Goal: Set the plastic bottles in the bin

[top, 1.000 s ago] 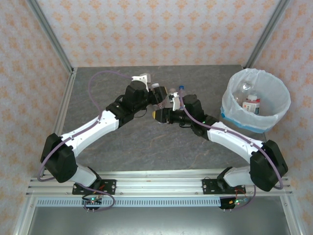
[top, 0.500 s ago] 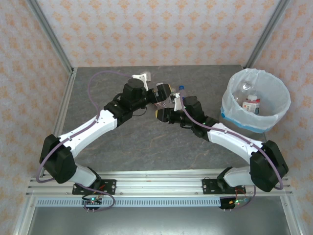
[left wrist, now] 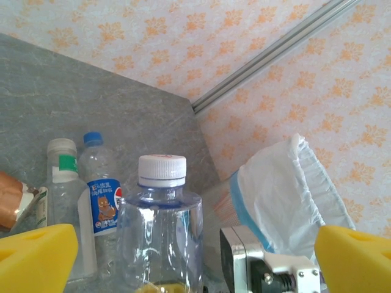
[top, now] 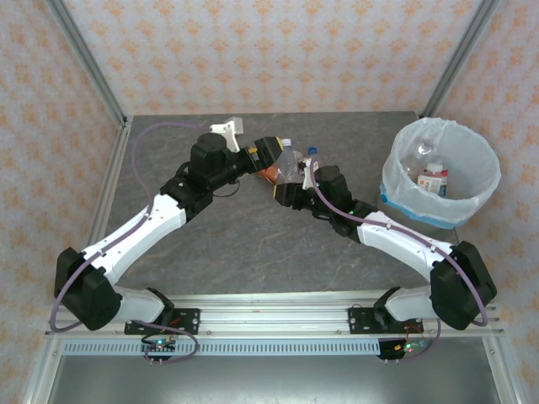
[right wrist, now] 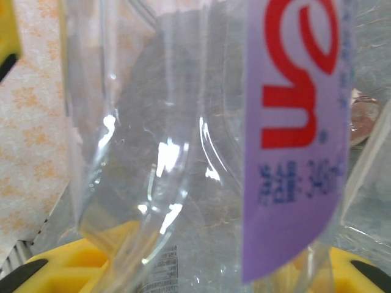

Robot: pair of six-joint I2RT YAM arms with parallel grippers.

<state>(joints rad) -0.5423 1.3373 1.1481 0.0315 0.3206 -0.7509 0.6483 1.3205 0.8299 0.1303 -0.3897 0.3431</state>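
Observation:
A clear plastic bottle (top: pixel 287 162) with a white cap (left wrist: pixel 161 169) is held up above mid-table, and my right gripper (top: pixel 287 188) is shut on its lower body. In the right wrist view its purple label (right wrist: pixel 297 122) with red letters sits between the yellow fingers (right wrist: pixel 73 268). My left gripper (top: pixel 266 153) is just left of it, open wide, its yellow fingertips (left wrist: pixel 36 256) on either side of the bottle without touching. Behind lie a blue-capped bottle (left wrist: pixel 101 195) and a green-labelled one (left wrist: pixel 61 192). The bin (top: pixel 404 202) is at the right, with bottles (top: pixel 434 178) inside.
A brown-orange bottle (left wrist: pixel 15 204) lies at the left of the group. The white bag's rim (left wrist: pixel 287 195) rises close to the right of the held bottle. Metal frame posts and patterned walls close off the back of the grey table (top: pixel 194 244).
My left gripper has opened, let go of the white-capped bottle and risen a little. The right gripper has tightened on that bottle and holds it alone.

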